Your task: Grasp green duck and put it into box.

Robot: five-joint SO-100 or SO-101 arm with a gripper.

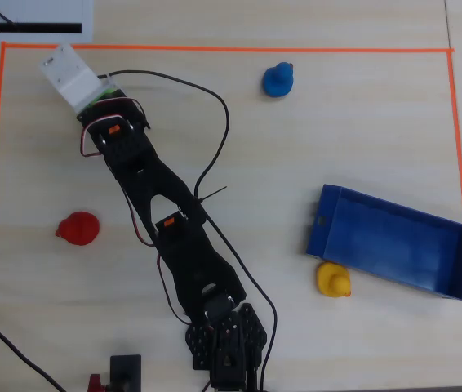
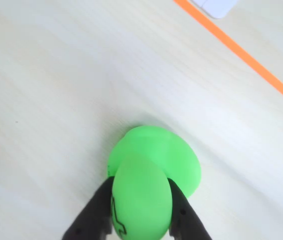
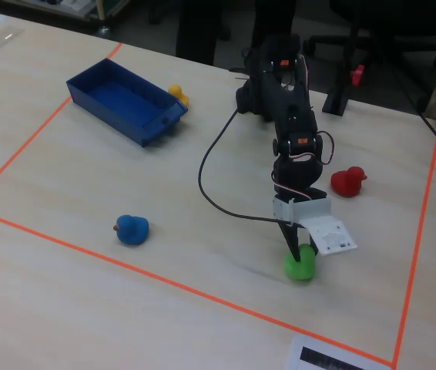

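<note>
We see the jaws closed on the green duck; red duck near, box well apart.

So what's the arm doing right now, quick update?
Gripper shut on green duck, duck on the table near the orange tape line. Blue box empty, far across the table. Nothing seen in between.

Office or lab: taped-off table, office chairs behind.

Pale wooden table; ducks, box.
</note>
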